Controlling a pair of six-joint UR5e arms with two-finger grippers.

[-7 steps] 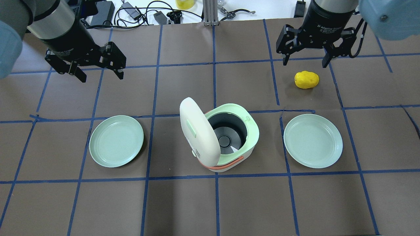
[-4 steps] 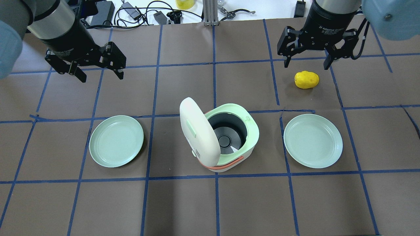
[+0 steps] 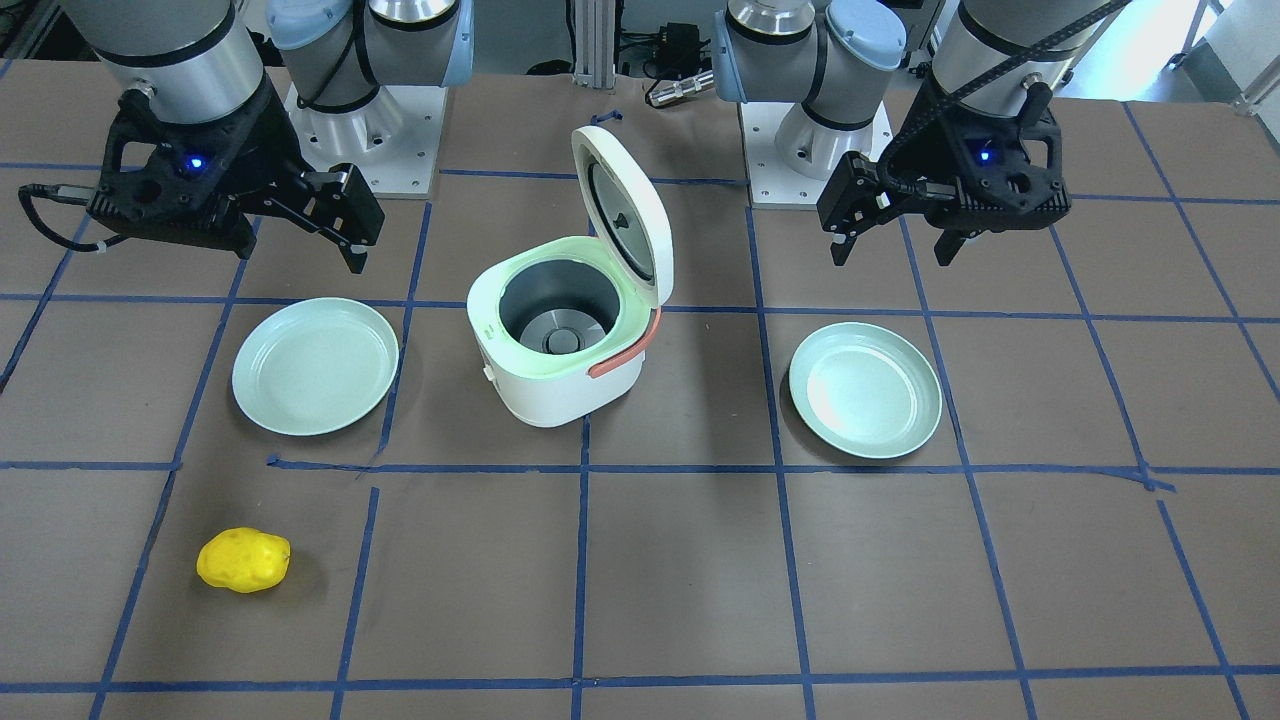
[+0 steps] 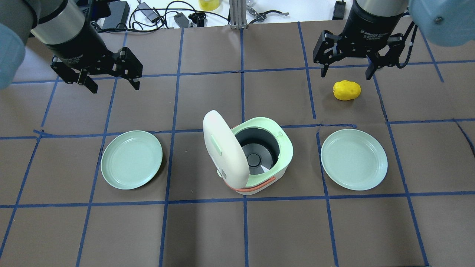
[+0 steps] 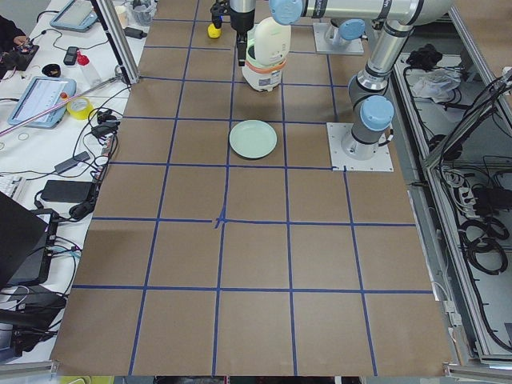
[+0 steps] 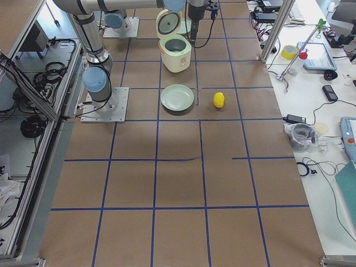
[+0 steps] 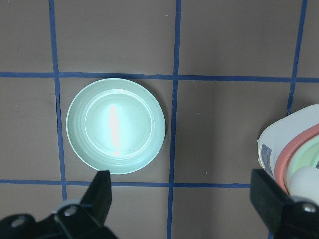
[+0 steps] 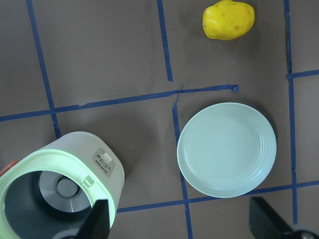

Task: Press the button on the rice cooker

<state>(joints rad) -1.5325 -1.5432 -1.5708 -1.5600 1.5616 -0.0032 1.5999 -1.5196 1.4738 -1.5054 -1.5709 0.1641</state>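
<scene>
The white and mint-green rice cooker [image 4: 265,163] stands at the table's middle with its lid [image 4: 224,148] swung open and the pot empty. Its small button panel [image 8: 105,162] shows on the side wall in the right wrist view, and also in the front-facing view [image 3: 487,373]. My left gripper [image 4: 114,87] is open and empty, hovering far back left of the cooker. My right gripper [image 4: 346,74] is open and empty, hovering far back right, just beyond a yellow potato [image 4: 347,90]. Neither gripper touches the cooker.
A mint plate [image 4: 131,159] lies left of the cooker and another [image 4: 354,159] lies right of it, both empty. The potato also shows in the front-facing view [image 3: 243,560]. Cables and power bricks [image 4: 148,15] lie past the far table edge.
My right gripper has shifted very slightly to the right and nearer. The left gripper, the cooker, the plates and the potato have not moved.
</scene>
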